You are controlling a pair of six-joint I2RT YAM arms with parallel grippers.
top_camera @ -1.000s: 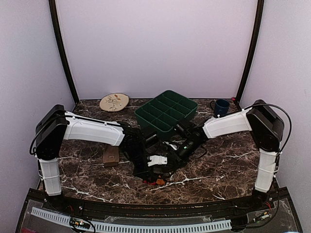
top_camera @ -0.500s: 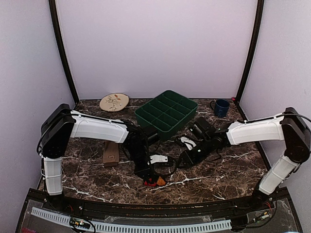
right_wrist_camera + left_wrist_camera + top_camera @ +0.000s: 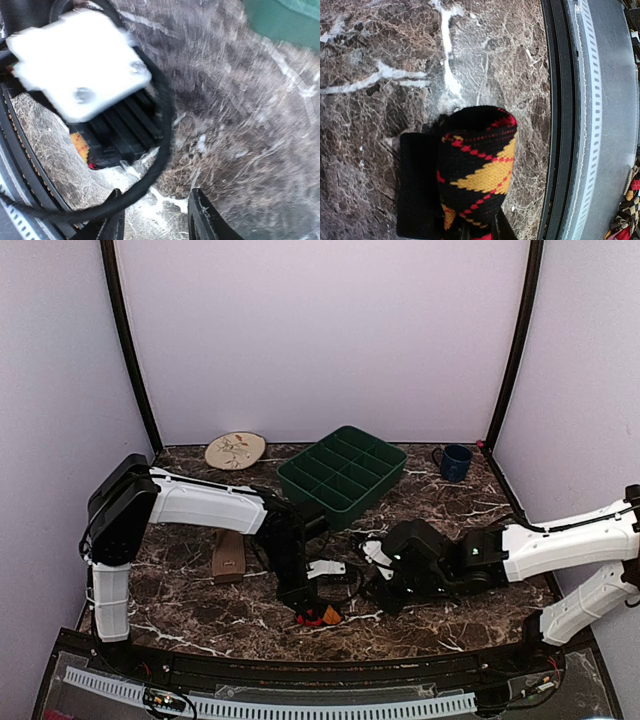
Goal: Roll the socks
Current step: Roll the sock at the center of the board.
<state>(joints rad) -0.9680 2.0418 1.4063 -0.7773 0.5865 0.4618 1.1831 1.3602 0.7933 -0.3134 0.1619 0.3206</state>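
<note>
The black argyle sock point(image 3: 479, 167) is a rolled bundle on the marble near the table's front edge. My left gripper point(image 3: 480, 234) is shut on its near end, and from above point(image 3: 313, 608) it points down at the bundle point(image 3: 322, 616). The tan-brown sock point(image 3: 228, 560) lies as a small bundle left of the left forearm, untouched. My right gripper point(image 3: 155, 225) is open with only bare marble between its fingers point(image 3: 206, 220). It hovers just right of the left wrist point(image 3: 372, 585). A sliver of the argyle sock point(image 3: 80, 145) shows under the left wrist's white block point(image 3: 80, 65).
A green compartment tray point(image 3: 343, 475) stands at the back centre. A blue mug point(image 3: 456, 461) is at the back right and a beige leaf plate point(image 3: 235, 450) at the back left. A black cable point(image 3: 160, 150) loops in front of the right fingers. The black front rail point(image 3: 560, 125) runs close by the sock.
My right arm has swung out to the right, drawing its gripper up and back from the sock. My left gripper has stayed shut on the argyle bundle.
</note>
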